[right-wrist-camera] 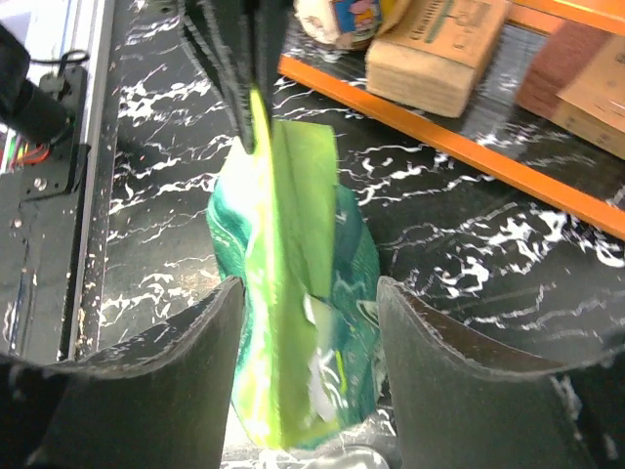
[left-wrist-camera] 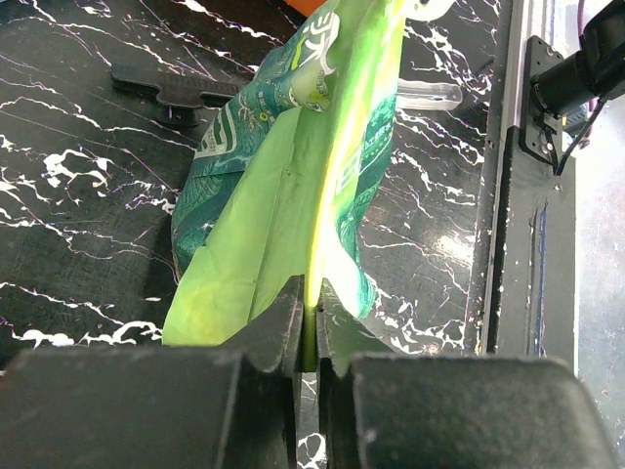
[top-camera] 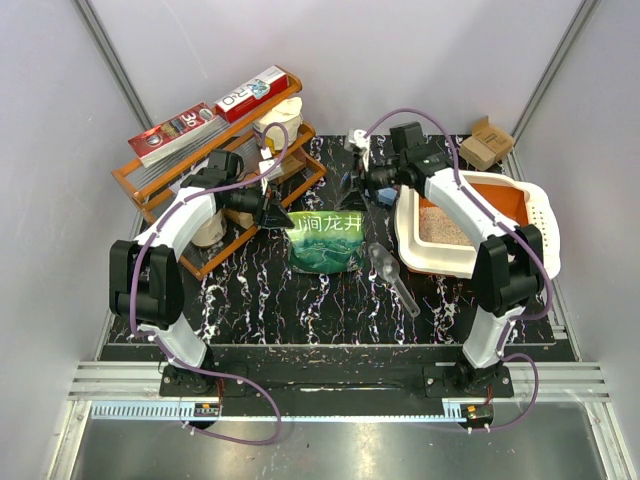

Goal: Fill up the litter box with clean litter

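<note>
The left pincer [left-wrist-camera: 308,315] is clenched on the top seam of a glossy green plastic pouch [left-wrist-camera: 283,195] printed with white characters, its two black fingers pressed flat against the folded edge. In the top view this grip sits at the pouch's 10 o'clock corner.

The right pincer [right-wrist-camera: 305,327] stands released. Its curved black fingers [right-wrist-camera: 200,342] are spread wide to either side of the opposite end of the pouch, and I cannot tell whether either pad touches it.

The pouch hangs between the two pincers over the black white-veined marbled surface [top-camera: 250,300].

At 4 o'clock of the pouch, just beside it, a clear plastic scoop [top-camera: 392,273] lies on the surface.

At 3 o'clock of the pouch sits the large rectangular plastic litter box [top-camera: 440,263], with a thick white rim and an orange inside. The clean litter [top-camera: 440,225], pale beige-pink granules, lies in its near half, and the right arm crosses above it.

At 9 o'clock stands an orange wire rack [top-camera: 165,195] loaded with boxes.

A small brown cardboard box [top-camera: 487,142] rests at 2 o'clock.
</note>
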